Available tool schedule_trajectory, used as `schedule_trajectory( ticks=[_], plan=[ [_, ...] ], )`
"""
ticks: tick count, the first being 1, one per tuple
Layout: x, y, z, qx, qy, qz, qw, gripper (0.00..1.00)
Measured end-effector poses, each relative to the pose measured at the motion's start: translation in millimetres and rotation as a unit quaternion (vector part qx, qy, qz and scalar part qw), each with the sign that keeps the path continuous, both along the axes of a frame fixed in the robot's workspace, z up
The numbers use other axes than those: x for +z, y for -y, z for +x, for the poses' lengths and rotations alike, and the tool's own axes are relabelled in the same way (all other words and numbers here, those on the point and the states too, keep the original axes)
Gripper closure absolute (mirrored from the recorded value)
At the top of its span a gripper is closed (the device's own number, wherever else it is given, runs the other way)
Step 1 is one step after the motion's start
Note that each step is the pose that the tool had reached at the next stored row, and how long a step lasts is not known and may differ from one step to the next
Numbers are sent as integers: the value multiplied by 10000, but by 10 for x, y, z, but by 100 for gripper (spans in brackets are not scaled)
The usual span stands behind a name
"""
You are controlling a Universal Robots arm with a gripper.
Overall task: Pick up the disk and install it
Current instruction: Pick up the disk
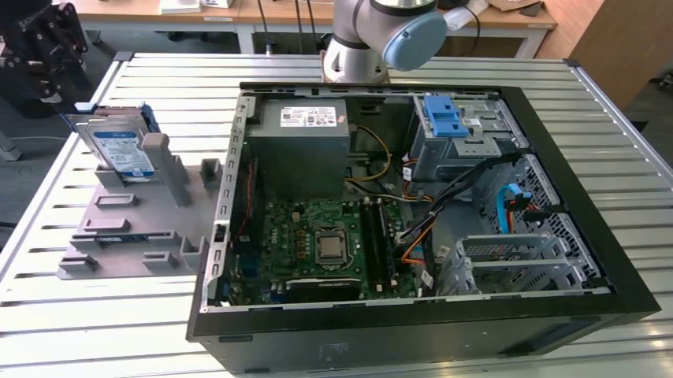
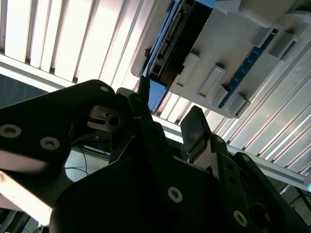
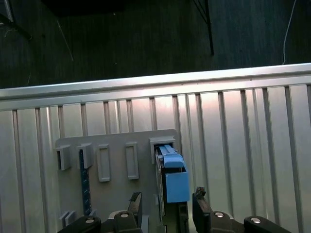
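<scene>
Disk (image 1: 118,150) stands upright in the grey rack's (image 1: 116,201) end slot on the bench (image 1: 105,331). My pincer (image 3: 167,200) hangs near it, spread apart, empty.

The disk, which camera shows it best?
The exterior view: the disk stands on edge in its holder, label facing the camera. The first wrist view shows its blue-railed edge; the second wrist view, its connector end.

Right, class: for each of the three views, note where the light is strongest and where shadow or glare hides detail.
Exterior view: even light on the table; the computer case is shaded inside. Second wrist view: the end effector is a dark silhouette against glaring slats. First wrist view: glare along the table's edge rail, near-black beyond it, the disk well lit.
</scene>
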State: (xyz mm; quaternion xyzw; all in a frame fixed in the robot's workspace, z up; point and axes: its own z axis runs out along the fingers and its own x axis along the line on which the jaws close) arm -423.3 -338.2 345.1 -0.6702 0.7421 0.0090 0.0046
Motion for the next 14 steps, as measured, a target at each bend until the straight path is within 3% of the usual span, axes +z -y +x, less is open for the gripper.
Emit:
schedule_trajectory(
  ticks=[14],
  plan=[
    [-89,-62,-34,110,0,-1,9999,47]
  ],
)
